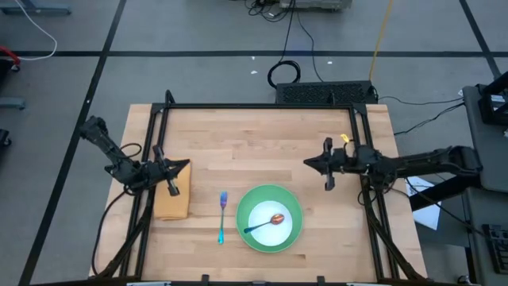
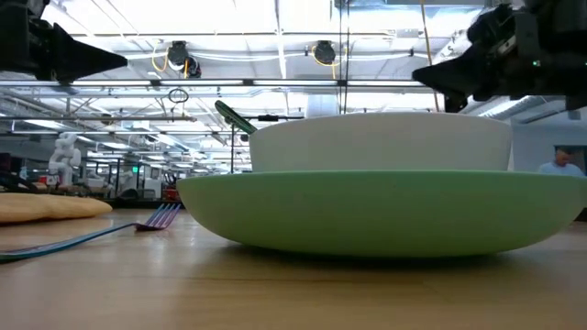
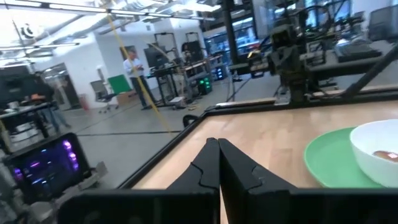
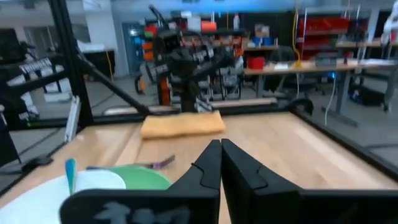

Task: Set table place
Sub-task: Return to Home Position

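Note:
A green plate (image 1: 270, 193) sits near the table's (image 1: 254, 143) front edge with a white bowl (image 1: 262, 213) on it. A blue-handled spoon (image 1: 268, 222) lies in the bowl, its handle leaning on the rim. A blue-handled fork (image 1: 222, 218) lies flat to the plate's left. A tan folded cloth (image 1: 172, 199) lies flat farther left. My left gripper (image 1: 186, 165) is shut and empty, raised above the cloth's far edge. My right gripper (image 1: 308, 163) is shut and empty, raised beyond the plate toward the right.
A black metal frame (image 1: 262, 106) edges the table. Bare wood lies between the grippers and toward the far edge. Cables and a black box (image 1: 325, 91) sit on the floor behind the table. People stand in the room beyond (image 3: 134, 65).

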Available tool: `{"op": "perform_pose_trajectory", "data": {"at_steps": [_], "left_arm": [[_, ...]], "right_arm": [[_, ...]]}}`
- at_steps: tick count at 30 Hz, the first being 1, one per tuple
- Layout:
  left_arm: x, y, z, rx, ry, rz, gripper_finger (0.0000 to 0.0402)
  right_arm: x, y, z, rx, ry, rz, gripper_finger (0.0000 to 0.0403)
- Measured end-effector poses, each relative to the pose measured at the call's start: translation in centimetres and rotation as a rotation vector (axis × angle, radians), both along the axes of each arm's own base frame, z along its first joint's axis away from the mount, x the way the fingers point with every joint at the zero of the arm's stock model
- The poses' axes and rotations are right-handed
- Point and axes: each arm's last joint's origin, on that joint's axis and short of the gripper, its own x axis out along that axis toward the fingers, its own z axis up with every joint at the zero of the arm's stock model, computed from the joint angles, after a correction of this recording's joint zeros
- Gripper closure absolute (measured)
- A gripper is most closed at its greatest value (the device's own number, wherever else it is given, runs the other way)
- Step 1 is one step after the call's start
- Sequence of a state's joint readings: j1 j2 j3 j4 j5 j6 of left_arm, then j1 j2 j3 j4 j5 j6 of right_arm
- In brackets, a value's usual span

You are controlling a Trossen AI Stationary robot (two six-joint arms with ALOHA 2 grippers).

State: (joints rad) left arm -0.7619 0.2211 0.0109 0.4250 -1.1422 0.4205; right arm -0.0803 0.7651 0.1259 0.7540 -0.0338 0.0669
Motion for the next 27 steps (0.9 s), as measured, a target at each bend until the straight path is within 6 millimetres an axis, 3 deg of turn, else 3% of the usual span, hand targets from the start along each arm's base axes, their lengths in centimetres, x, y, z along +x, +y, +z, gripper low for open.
{"op": "perform_pose_trajectory", "data": {"at_steps": [6, 14, 23, 27], "left_arm": [[-0.3, -0.1, 0.4, -0.002, -0.009, 0.018, 0.0401], [-0.6, 0.0, 1.9, 0.127, -0.090, -0.064, 0.0401], [-0.5, 1.6, 3.1, 0.200, -0.131, 0.120, 0.0401], [0.0, 1.7, 2.7, 0.218, -0.127, 0.102, 0.0401]], "right_arm": [[-1.6, 0.1, 0.2, -0.011, -0.075, 0.001, 0.0403], [-2.5, 0.2, 0.1, -0.043, -0.044, -0.004, 0.0403], [-2.7, -0.2, 0.2, -0.040, -0.053, 0.020, 0.0403], [-2.8, -0.7, 0.2, -0.031, -0.053, 0.036, 0.0403]]}}
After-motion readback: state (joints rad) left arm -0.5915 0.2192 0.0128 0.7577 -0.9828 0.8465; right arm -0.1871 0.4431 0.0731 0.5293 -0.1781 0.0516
